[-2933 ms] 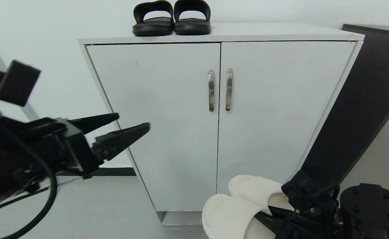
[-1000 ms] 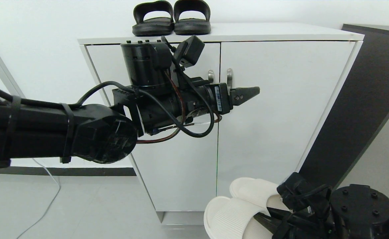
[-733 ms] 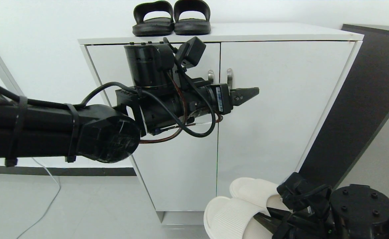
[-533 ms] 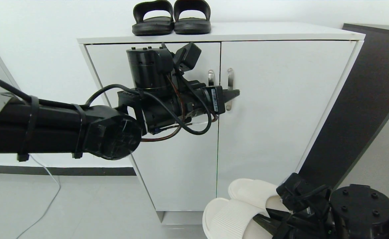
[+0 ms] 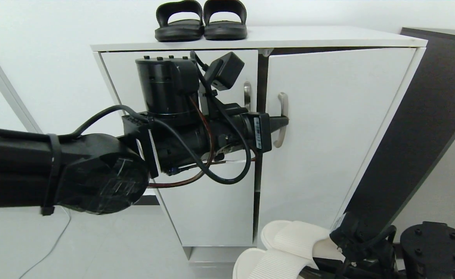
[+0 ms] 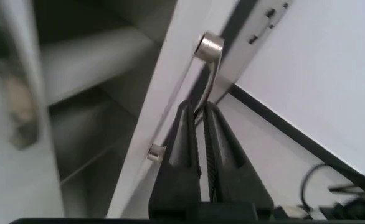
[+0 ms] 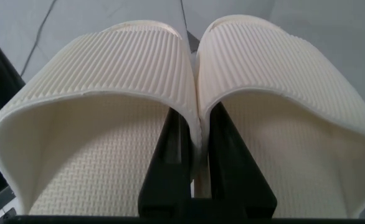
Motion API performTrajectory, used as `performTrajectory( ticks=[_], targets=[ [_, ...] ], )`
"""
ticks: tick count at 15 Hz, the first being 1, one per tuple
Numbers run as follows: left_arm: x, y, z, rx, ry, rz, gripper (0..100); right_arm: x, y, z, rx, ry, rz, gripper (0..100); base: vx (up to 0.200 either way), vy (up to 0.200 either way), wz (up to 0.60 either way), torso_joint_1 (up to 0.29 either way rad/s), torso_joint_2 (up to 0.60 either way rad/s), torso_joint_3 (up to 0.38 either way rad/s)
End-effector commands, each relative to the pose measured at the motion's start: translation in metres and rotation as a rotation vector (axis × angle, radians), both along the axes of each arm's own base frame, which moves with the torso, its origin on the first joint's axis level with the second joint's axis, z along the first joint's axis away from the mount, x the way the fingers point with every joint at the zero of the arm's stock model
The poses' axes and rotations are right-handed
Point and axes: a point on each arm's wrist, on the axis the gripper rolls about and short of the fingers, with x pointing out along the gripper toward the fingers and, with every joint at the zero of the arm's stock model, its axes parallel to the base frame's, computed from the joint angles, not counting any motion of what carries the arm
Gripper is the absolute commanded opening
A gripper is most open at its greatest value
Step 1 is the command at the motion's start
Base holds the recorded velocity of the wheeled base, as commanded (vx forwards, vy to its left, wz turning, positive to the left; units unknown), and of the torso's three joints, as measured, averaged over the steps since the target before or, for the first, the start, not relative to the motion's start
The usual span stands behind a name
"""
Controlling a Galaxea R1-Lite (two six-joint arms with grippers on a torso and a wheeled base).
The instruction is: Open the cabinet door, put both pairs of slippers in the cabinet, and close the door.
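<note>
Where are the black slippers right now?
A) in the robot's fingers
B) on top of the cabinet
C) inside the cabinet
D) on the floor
B: the black slippers sit side by side on the cabinet top, above its left door.

cabinet [image 5: 328,37] white | door handle [image 5: 282,102] silver | black slippers [image 5: 184,31] plain | cream slippers [image 7: 139,81] ribbed | left end effector [image 6: 198,112] black
</note>
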Motion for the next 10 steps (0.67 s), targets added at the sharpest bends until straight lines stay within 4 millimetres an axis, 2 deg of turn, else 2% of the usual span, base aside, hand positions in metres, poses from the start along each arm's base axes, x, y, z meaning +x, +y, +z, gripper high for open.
performTrajectory(
  ticks=[1, 5, 7, 10],
  targets=[
    [-0.017, 0.009, 0.009, -0.019, -0.023, -0.014, 0, -0.003, -0.004, 0.004, 0.014, -0.011, 0.007, 0, 0.000, 0.000, 0.00, 0.000, 0.00, 0.000],
    [-0.039, 0.030, 0.005, -0.041, -0.041, -0.011, 0, -0.010, 0.000, 0.002, 0.009, -0.007, 0.042, 0, 0.000, 0.000, 0.00, 0.000, 0.00, 0.000],
    [-0.031, 0.042, 0.003, -0.036, -0.036, 0.035, 0, -0.011, 0.002, 0.002, 0.005, -0.006, 0.052, 0, 0.000, 0.000, 0.00, 0.000, 0.00, 0.000],
    [-0.012, 0.045, -0.001, -0.029, -0.022, 0.076, 0, -0.012, 0.001, 0.001, 0.002, -0.004, 0.053, 0, 0.000, 0.000, 0.00, 0.000, 0.00, 0.000]
  ],
)
